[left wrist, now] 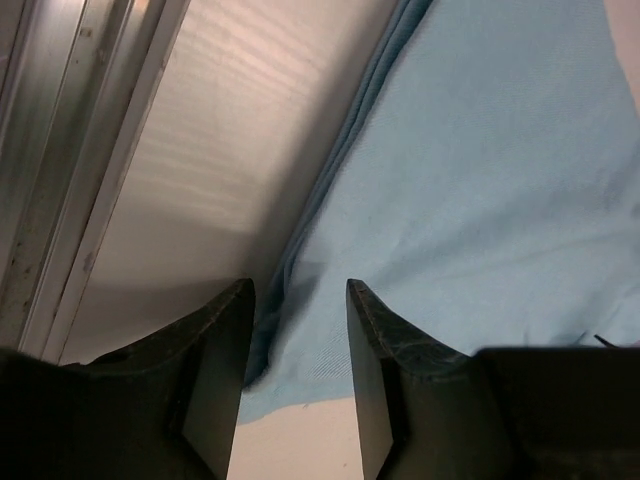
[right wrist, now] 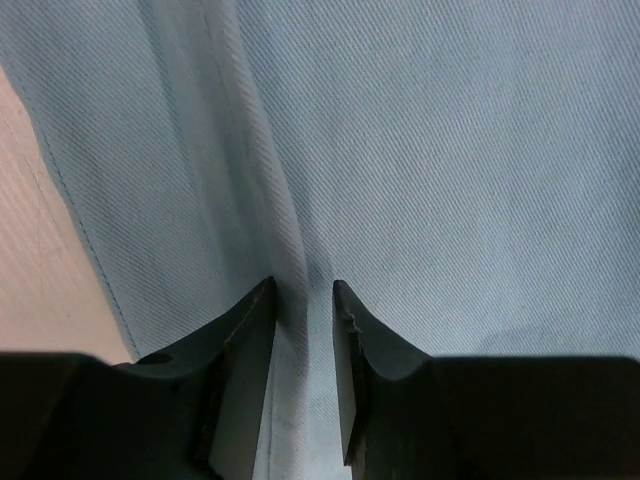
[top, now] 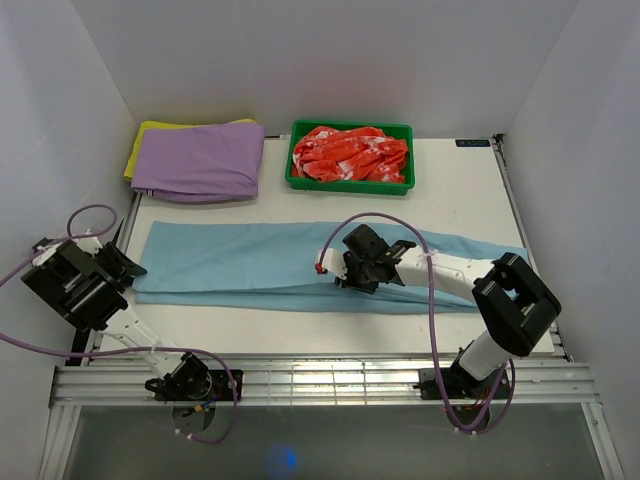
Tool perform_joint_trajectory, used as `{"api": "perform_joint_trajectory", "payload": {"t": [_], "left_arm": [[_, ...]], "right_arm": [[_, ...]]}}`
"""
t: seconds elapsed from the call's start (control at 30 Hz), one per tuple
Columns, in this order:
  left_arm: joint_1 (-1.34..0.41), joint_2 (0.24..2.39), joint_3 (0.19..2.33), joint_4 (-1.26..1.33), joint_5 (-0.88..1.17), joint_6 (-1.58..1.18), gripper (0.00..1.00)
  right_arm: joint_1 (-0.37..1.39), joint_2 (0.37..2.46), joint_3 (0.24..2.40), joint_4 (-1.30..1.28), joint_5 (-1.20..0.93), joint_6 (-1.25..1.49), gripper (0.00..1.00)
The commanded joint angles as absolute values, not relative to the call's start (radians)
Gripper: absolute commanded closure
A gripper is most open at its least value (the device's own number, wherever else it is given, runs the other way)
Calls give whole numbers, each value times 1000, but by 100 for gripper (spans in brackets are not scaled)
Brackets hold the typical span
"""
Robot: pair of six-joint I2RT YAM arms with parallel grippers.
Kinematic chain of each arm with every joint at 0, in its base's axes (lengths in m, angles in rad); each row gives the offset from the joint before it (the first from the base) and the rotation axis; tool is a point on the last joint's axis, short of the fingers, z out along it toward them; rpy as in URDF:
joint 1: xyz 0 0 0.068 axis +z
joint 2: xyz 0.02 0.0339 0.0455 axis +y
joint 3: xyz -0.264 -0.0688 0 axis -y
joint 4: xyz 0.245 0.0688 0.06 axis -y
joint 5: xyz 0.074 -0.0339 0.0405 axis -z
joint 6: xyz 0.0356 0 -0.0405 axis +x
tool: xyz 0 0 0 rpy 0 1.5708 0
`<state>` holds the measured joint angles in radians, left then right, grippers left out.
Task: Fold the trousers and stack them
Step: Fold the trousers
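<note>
The trousers point(top: 240, 262) lie flat on the white table point(top: 450, 190) as one long sky-blue strip, the long axis running from the left to the right of the top view, across the middle of the frame. The left gripper point(left wrist: 298, 290) sits at the strip's left end, low over its lower corner. Its fingers stand apart, one over bare table and the other over cloth, with the layered edge running up between them, and nothing is clamped.

The right gripper point(right wrist: 303, 290) is down on the middle of the strip, near the lower edge in the top view. Its fingers are drawn close with only a narrow gap, and a raised crease runs straight into that gap – whether they actually pinch it I cannot tell.

So the left arm is nearer an end and the right arm is at mid-length – a fold of the left end over towards the right would hinge about where the right fingers rest
</note>
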<state>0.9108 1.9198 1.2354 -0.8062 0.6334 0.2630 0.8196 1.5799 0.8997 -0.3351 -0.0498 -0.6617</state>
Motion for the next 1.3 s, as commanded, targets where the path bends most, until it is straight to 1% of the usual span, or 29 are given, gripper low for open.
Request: {"api": "perform_joint_trajectory", "payload": {"t": [0.0, 0.03, 0.1, 0.13, 0.23, 0.27, 0.33, 0.37, 0.43, 0.47, 0.5, 0.7, 0.9, 1.03, 1.07, 1.13, 1.2, 1.27], "left_arm": [[887, 1945, 1270, -726, 692, 203, 48], [885, 1948, 1270, -706, 690, 193, 50], [876, 1971, 1287, -696, 695, 173, 53], [874, 1979, 1293, -693, 698, 167, 57], [868, 2008, 1319, -690, 713, 150, 65], [865, 2013, 1325, -692, 721, 149, 72], [858, 2017, 1338, -692, 727, 149, 80], [851, 2017, 1342, -690, 726, 147, 86], [847, 2016, 1354, -690, 727, 144, 93], [842, 2014, 1359, -692, 729, 143, 99], [841, 2013, 1362, -693, 726, 143, 100], [836, 1973, 1405, -698, 704, 146, 100], [830, 2002, 1443, -735, 678, 152, 82], [828, 2010, 1436, -739, 690, 150, 78], [827, 2008, 1436, -738, 690, 153, 74], [824, 2006, 1431, -739, 686, 159, 71], [821, 2008, 1433, -742, 675, 160, 64], [821, 2019, 1440, -750, 675, 164, 62]], "right_arm": [[824, 1592, 890, -304, -29, -661, 68], [824, 1591, 891, -305, -31, -661, 72], [824, 1589, 893, -311, -32, -660, 78], [824, 1589, 897, -313, -31, -660, 83], [825, 1588, 905, -325, -29, -658, 92], [824, 1585, 907, -327, -26, -658, 92], [824, 1583, 910, -331, -28, -658, 92], [824, 1583, 910, -331, -25, -658, 92], [825, 1580, 911, -333, -25, -658, 92], [824, 1575, 911, -333, -23, -660, 92], [824, 1572, 911, -333, -21, -660, 92], [824, 1533, 917, -344, -3, -657, 92], [822, 1532, 914, -353, 37, -663, 92], [822, 1546, 922, -357, 32, -653, 92], [824, 1549, 925, -357, 32, -653, 92], [822, 1552, 930, -359, 34, -653, 92], [822, 1559, 937, -364, 37, -652, 92], [822, 1569, 949, -368, 34, -647, 92]]}}
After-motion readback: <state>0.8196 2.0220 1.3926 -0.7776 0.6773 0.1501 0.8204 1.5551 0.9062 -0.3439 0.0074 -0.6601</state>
